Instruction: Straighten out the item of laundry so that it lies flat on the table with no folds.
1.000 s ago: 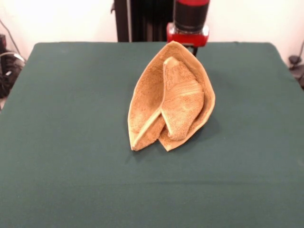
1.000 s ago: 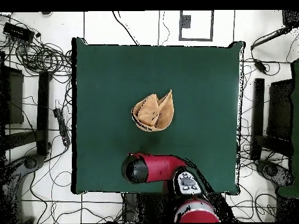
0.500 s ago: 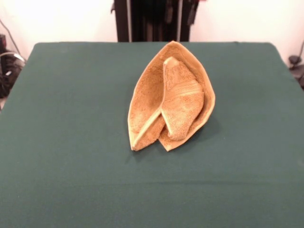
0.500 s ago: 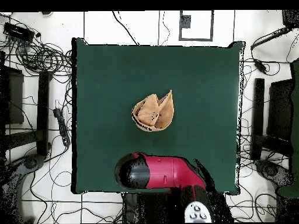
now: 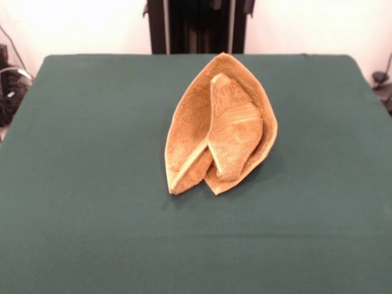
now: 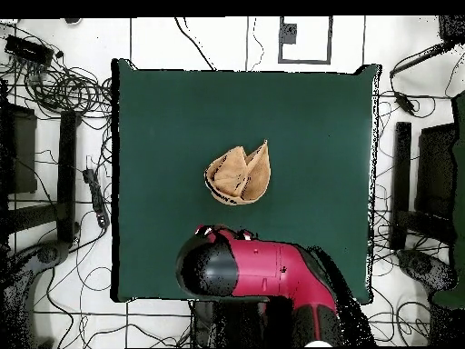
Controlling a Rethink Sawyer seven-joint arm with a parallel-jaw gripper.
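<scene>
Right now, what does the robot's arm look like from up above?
The arm is a chunky red tube with a rounded black cap at one end. Its shell looks smooth and shiny, with a few small dark spots along the red part. It narrows toward the bottom of the overhead view. The gripper doesn't show, so I can't describe that.

Tangled black cables (image 6: 54,86) on white tiled floor (image 6: 186,41), dark equipment (image 6: 434,168) beside, white wall (image 5: 79,24) behind

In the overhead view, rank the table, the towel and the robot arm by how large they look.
1. Table.
2. Robot arm, though it is nearer the camera, so it looks bigger than it is.
3. Towel, folded up.
</scene>
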